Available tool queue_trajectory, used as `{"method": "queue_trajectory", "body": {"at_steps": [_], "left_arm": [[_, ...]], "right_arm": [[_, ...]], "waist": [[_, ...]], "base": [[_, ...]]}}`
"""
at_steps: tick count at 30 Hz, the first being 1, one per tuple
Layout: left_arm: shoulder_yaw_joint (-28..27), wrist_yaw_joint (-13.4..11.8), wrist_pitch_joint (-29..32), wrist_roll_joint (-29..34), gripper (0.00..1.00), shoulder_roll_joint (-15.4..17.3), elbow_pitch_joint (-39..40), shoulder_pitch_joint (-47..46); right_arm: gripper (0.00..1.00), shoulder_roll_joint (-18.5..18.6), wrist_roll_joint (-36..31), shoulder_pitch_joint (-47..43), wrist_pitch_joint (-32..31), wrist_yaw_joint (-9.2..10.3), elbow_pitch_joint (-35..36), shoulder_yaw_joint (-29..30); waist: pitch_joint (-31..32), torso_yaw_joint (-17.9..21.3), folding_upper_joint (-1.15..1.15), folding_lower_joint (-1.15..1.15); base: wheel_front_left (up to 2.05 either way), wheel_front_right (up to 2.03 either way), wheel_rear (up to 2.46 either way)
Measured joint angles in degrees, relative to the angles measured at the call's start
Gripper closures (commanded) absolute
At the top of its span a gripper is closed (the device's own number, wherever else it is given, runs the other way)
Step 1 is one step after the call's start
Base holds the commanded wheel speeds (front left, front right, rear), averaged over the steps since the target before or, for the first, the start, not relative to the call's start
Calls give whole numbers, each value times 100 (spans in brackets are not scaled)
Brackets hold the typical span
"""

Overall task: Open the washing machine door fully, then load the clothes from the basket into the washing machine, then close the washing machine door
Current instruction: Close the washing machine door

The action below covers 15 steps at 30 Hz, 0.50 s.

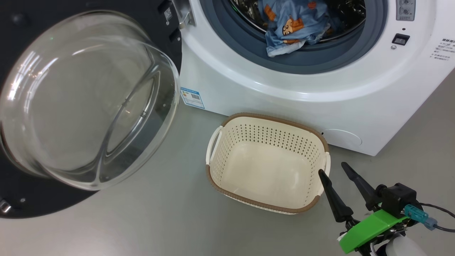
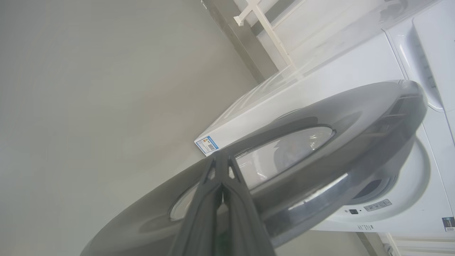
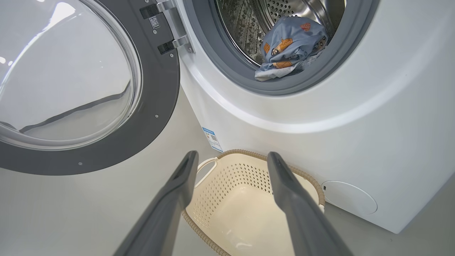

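Status:
- The washing machine door (image 1: 89, 103) is swung wide to the left, with the glass bowl facing near. The head view cuts off its left and upper rim. The hinge (image 3: 174, 25) sits on the left edge of the opening.
- The washing machine (image 1: 284, 89) has its top cropped, so only the lower arc of the drum (image 3: 284, 10) and the gasket (image 1: 312, 60) can be read.
- The clothes (image 1: 291, 28) are inside the drum: a blue bundle with orange prints, piled at the near lip. A pale hem reaches down toward the gasket. I can't tell whether it overhangs. Anything deeper in the drum is hidden.
- The basket (image 1: 270, 119) is on the floor (image 1: 160, 220), just in front of the machine's base and below the opening. Its bare cream bottom is showing. The far rim is just beside the white front panel, but I can't tell if they touch.
- The right gripper (image 1: 332, 168) is at the near right with its fingers spread wide and nothing between them. One tip overlaps the basket's right handle in the head view, and its height above the handle is unclear. The right wrist view looks past both fingers into the basket.
- The left gripper (image 2: 221, 161) has its fingers pressed together with nothing pinched. It is against the door's dark outer ring in the left wrist view. Contact can't be read there because of glare and blur.
- A strip of grey floor runs between the door rim and the basket's left handle, and it widens toward the near side. The blue label sticker (image 1: 192, 97) marks the machine's lower left corner, just beside the door edge.
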<state>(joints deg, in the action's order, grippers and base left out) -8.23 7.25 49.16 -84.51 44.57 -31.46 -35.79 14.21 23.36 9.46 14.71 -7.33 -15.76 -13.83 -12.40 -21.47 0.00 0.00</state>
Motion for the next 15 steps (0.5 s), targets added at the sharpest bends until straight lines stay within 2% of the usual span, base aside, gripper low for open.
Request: {"method": "queue_trajectory", "body": {"at_steps": [15], "left_arm": [[154, 0, 975, -432, 100, 148, 954, 363]], "right_arm": [[0, -25, 1, -156, 0, 0, 1, 121]], "waist": [[235, -23, 0, 0]], "base": [[0, 0, 0]]}}
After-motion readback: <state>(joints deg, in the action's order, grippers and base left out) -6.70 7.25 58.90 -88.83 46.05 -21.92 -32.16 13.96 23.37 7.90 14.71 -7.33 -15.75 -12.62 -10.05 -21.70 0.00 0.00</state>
